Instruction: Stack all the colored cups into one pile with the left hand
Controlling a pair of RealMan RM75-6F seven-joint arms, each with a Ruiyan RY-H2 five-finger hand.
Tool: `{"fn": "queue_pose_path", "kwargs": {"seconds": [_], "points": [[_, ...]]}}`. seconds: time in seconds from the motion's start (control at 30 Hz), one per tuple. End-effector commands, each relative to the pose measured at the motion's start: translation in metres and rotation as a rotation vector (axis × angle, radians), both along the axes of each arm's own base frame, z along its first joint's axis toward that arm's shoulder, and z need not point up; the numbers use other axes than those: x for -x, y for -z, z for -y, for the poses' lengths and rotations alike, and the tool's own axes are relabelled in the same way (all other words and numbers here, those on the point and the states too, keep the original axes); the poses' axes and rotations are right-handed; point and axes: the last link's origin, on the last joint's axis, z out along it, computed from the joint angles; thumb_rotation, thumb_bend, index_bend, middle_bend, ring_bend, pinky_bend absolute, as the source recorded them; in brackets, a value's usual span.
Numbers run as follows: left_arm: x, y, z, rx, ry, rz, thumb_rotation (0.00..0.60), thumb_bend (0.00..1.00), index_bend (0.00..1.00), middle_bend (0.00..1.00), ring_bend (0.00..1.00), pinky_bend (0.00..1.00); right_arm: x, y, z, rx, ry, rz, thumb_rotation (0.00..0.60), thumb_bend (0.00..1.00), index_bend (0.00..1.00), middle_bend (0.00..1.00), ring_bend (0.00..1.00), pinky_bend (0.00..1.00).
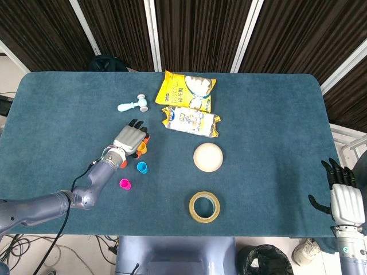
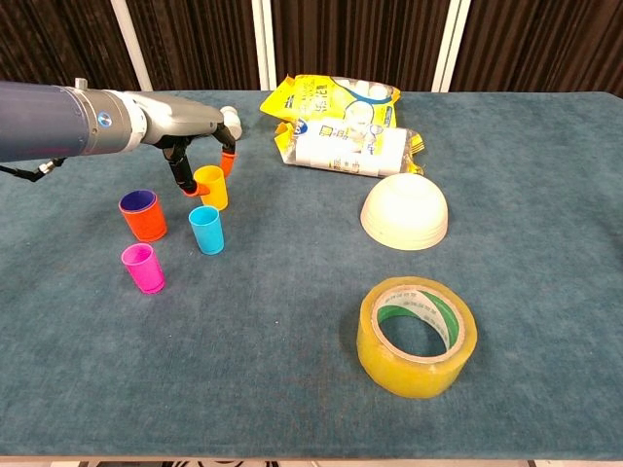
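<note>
Four cups stand at the table's left. The yellow cup [image 2: 211, 187] [image 1: 142, 148] is furthest back. In front of it stand the blue cup [image 2: 205, 230] [image 1: 141, 167], the orange cup with a purple inside [image 2: 143, 215] and the pink cup [image 2: 142, 268] [image 1: 124, 184]. My left hand [image 2: 191, 134] [image 1: 128, 139] is just left of the yellow cup with its fingers [image 2: 187, 185] reaching down on either side of the rim. The cup stays on the table, and I cannot see a firm grip. My right hand [image 1: 344, 197] hangs off the table's right edge with straight fingers, holding nothing.
An upturned cream bowl [image 2: 405, 211] and a yellow tape roll [image 2: 417, 336] lie to the right of the cups. Two snack bags [image 2: 336, 122] sit at the back. A pale blue toy hammer [image 1: 134, 105] lies behind the left hand.
</note>
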Motion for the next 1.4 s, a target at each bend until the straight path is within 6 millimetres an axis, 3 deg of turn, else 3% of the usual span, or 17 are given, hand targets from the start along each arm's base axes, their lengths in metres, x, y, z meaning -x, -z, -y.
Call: {"fn": "queue_pose_path", "kwargs": {"seconds": [0.03,0.37,0.63,0.83,1.03,1.2,1.4], "points": [[0.0,0.0,0.0,-0.005,0.007,-0.01,0.6,0.31,0.45,0.21,0.0,0.01,0.0,0.0,0.0,-0.001,0.0,0.001,0.6,0.31,0.09,0.04,0.1,0.04],[-0.007,-0.007,-0.001,-0.027,0.027,0.005,0.6,0.35,0.48,0.22,0.0,0.01,0.0,0.0,0.0,0.001,0.001,0.003,0.6,0.31,0.09,0.04,0.1,0.04],[-0.019,-0.058,0.016,-0.053,0.092,-0.009,0.6,0.35,0.46,0.21,0.0,0.01,0.0,0.0,0.0,0.002,-0.001,0.006,0.6,0.3,0.09,0.04,0.1,0.04],[0.001,-0.096,0.047,-0.044,0.107,-0.073,0.6,0.35,0.46,0.21,0.0,0.01,-0.003,0.0,-0.001,0.005,-0.006,0.008,0.6,0.31,0.09,0.04,0.1,0.04],[0.026,-0.121,0.068,-0.044,0.038,-0.011,0.6,0.35,0.46,0.21,0.0,0.01,-0.005,0.001,-0.002,-0.001,-0.009,0.01,0.6,0.31,0.09,0.04,0.1,0.04],[0.049,-0.128,0.074,-0.045,0.003,0.012,0.6,0.34,0.46,0.21,0.0,0.01,-0.004,0.003,-0.002,-0.005,-0.005,0.01,0.6,0.31,0.09,0.04,0.1,0.04],[0.062,-0.12,0.071,-0.03,-0.008,0.043,0.6,0.34,0.45,0.21,0.0,0.01,-0.004,0.003,-0.001,-0.001,-0.002,0.008,0.6,0.3,0.09,0.04,0.1,0.04]]}}
